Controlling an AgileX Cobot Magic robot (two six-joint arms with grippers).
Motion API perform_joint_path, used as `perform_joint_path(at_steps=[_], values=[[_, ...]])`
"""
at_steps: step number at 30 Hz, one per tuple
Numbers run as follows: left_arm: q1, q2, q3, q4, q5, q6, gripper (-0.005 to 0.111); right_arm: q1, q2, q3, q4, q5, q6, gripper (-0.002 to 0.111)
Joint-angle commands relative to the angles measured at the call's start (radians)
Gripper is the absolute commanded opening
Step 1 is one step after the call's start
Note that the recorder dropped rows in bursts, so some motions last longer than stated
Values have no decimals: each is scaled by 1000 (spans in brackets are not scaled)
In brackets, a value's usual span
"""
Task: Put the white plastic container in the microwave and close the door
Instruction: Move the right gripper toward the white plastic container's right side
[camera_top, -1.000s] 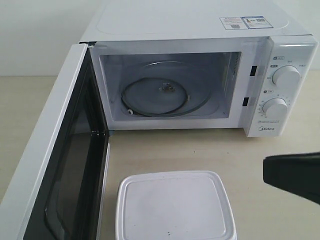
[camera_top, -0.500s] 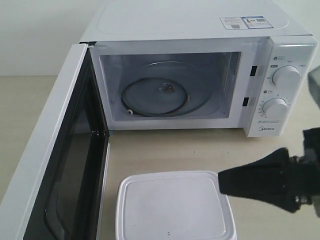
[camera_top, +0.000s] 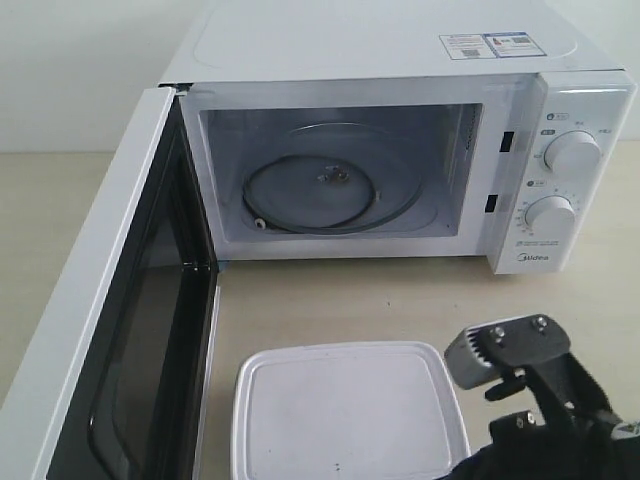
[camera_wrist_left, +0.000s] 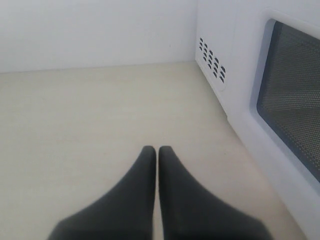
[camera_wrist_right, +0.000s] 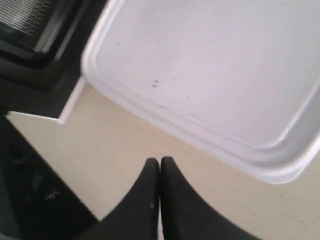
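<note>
Right arm (camera_top: 520, 365) has swung since half a second ago: its black tapered snout, then lying across the box corner, is gone from the outside camera, and a grey toothed wrist block on dark links now shows at lower right. Everything else unmoved.

Left pincer (camera_wrist_left: 157, 150): one, two smooth black tapered fingers pressed tip to tip, nothing between them, over bare bench. Beside it is the oven's side wall with a cluster of small oval vent holes (camera_wrist_left: 211, 60).

Door (camera_top: 110, 300): one, white, glossy, swung fully open to the left. One dark window (camera_wrist_left: 295, 120), rectangular with rounded corners, fine dotted mesh.

Microwave (camera_top: 400, 60): one, white, boxy.
- cavity open, one round glass turntable (camera_top: 340, 180) inside
- one printed sticker (camera_top: 485, 44) on top
- two dark latch slots (camera_top: 506, 142) in the front frame
- two round white knobs (camera_top: 572, 152), stacked, at far right

Bench (camera_top: 400, 300): pale cream, matte, flat.

Box (camera_top: 350, 415): one, translucent white plastic, rectangular, rounded corners, flat lid with raised rim, a few dark specks. Sits on the bench in front of the open cavity, outside the oven, just right of the door's lower edge.

Right pincer (camera_wrist_right: 159, 161): one, black fingers clenched together on nothing, over bare bench near the box's rim, not touching.
</note>
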Motion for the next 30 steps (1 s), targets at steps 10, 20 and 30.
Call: perform_joint_path(at_steps=[10, 20, 30], values=[[3, -2, 3, 1, -2, 4, 4, 76, 243, 19, 5, -394, 26, 0], [3, -2, 3, 1, -2, 4, 4, 76, 243, 0, -85, -405, 91, 0], [3, -2, 3, 1, -2, 4, 4, 76, 243, -32, -108, -590, 102, 0]])
